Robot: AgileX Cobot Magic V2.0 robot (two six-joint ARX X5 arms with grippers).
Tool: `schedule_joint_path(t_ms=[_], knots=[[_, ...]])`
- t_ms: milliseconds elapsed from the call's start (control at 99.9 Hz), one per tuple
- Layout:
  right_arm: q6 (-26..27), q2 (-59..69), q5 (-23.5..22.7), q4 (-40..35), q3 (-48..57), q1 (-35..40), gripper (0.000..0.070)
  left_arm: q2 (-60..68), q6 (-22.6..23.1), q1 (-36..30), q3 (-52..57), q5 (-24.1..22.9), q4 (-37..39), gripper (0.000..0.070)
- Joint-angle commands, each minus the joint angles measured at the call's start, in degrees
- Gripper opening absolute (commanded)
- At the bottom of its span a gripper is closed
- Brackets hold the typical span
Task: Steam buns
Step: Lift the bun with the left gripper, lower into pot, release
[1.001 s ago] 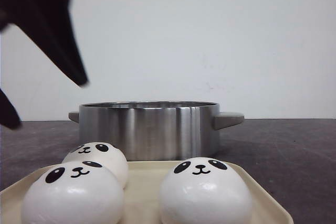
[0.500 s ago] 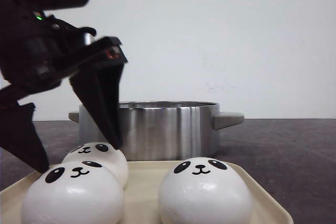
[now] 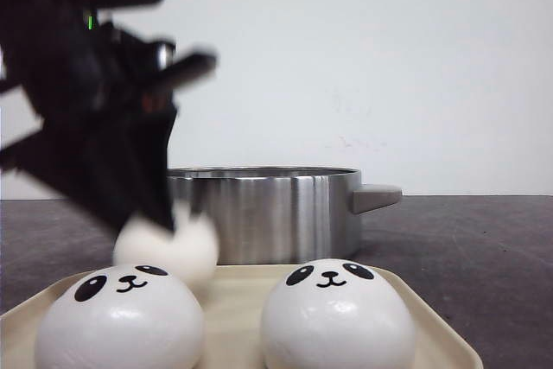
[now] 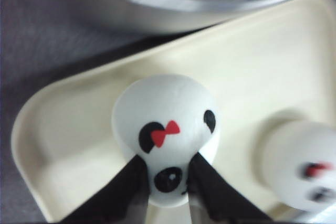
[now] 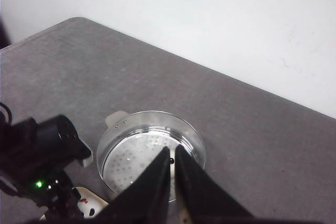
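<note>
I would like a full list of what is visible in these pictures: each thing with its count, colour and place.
buns: three visible, white with black panda faces; two rest on the tray, one held bun is lifted above it
tray: one, cream, in front of the pot
pot: one, silver steel, behind the tray; perforated insert inside
table: one, dark grey
wall: white, behind
left gripper: black, shut on the held bun
right gripper: black, high above the pot, fingers nearly together

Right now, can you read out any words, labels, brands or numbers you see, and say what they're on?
None: no readable text in any view.
The buns carry only painted panda faces; the one in the left hand has a red bow.
The steel pot and tray are unmarked.
</note>
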Motion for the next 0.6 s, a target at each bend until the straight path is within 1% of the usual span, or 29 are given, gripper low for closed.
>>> schedule_joint_path(t_ms=[0,90,150,190,250,310,350,400,510,590], knots=[[0.83,0.37,0.35,0.15,0.87,0.79,0.0007,-2.54,1.05,-1.07,4.13,2.78,-0.15,0.001],[0.83,0.37,0.52,0.09,0.9,0.79,0.0007,-5.95,1.46,-1.86,8.68,5.81,-2.38,0.001],[0.83,0.37,0.81,0.13,0.9,0.79,0.0007,-7.76,1.75,-2.36,11.98,5.18,-3.39,0.001],[0.83,0.37,1.2,0.15,0.9,0.79,0.0007,-8.41,1.95,-2.51,14.29,3.61,-3.5,0.001],[0.83,0.37,1.36,0.2,0.9,0.79,0.0007,-8.55,2.82,-2.49,17.9,-0.68,-3.54,0.0011],[0.83,0.37,1.36,0.44,0.9,0.79,0.0007,-7.48,5.7,-1.77,21.35,-5.66,-3.5,0.001],[0.81,0.37,1.36,0.59,0.9,0.79,0.0007,-6.19,7.61,-0.7,23.61,-7.32,-3.67,0.001],[0.81,0.39,1.4,0.59,0.9,0.79,0.0007,-3.72,8.83,1.11,26.34,-7.08,-4.11,0.001],[0.76,0.39,2.05,0.52,0.87,0.79,0.0007,3.63,10.69,5.16,32.81,-4.72,-7.72,0.001],[0.79,0.37,3.15,0.33,0.87,0.79,0.0007,9.7,12.33,6.8,36.63,-4.85,-9.22,0.001]])
